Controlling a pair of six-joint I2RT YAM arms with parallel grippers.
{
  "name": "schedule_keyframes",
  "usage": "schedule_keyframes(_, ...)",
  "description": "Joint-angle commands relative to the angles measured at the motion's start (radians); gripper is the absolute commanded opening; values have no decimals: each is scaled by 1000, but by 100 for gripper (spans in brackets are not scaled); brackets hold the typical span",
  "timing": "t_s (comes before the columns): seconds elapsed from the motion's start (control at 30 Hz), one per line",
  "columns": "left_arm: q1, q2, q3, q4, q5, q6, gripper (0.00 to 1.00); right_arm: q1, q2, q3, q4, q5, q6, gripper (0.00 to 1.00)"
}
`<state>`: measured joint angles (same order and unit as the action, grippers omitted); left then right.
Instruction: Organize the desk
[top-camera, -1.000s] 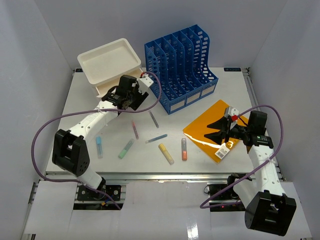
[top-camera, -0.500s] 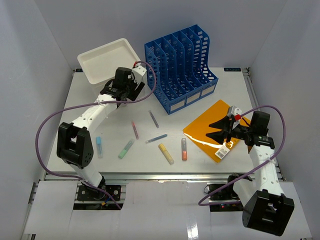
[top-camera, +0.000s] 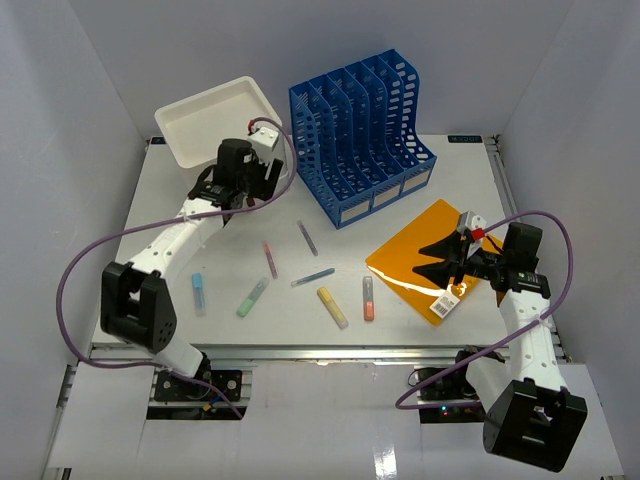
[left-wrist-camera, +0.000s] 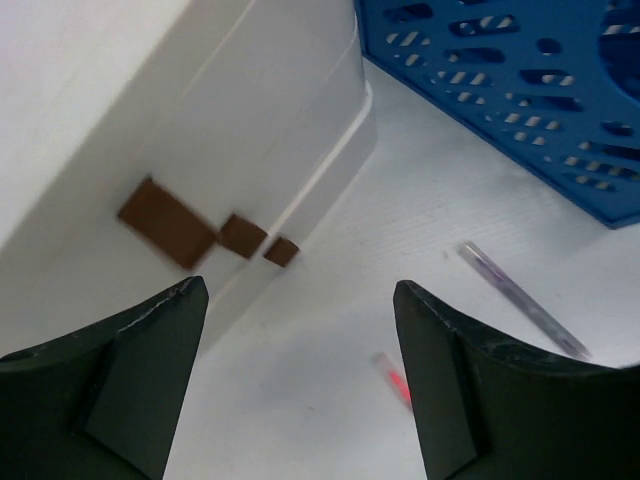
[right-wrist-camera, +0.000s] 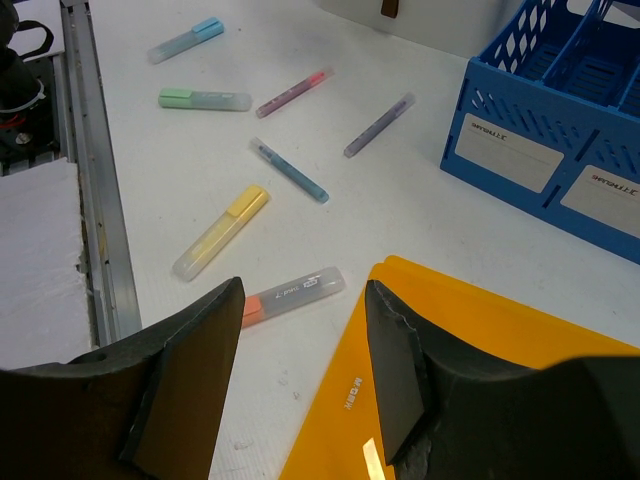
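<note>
White desk, blue rack at far edge

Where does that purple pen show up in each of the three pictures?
Top external: the purple pen lies near the centre, just in front of the blue file rack.
Left wrist: lower right, below the rack.
Right wrist: upper middle, left of the rack.
Shared landmark: the blue file rack.
</note>
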<state>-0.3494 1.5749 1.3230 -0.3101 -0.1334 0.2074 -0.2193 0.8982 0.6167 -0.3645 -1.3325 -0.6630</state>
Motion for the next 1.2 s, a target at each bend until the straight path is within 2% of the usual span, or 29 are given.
schedule_keyframes(0.0, 9, -225, -132, 106, 48, -249, 82, -10, 4, -5, 13, -30, 2, 58)
schedule_keyframes(0.07, 10, -288, -239, 170, -18, -372, 74, -11, 8, -6, 13, -30, 2, 58)
schedule_keyframes(0.13, 10, -304, -311, 217, -94, -466, 71, -15, 10, -7, 13, -29, 3, 58)
schedule_keyframes(0.4, 9, -196, -388, 367, -207, -606, 65, -21, 13, -9, 13, -30, 3, 59)
schedule_keyframes(0.7, 10, -12, -360, 555, -302, -603, 67, -25, 28, -6, 13, -39, 6, 59)
schedule_keyframes(1.0, 10, 134, -290, 664, -426, -589, 67, -26, 32, -3, 13, -48, 8, 59)
schedule_keyframes(1.17, 9, 178, -265, 685, -472, -586, 64, -25, 36, -2, 13, -51, 11, 59)
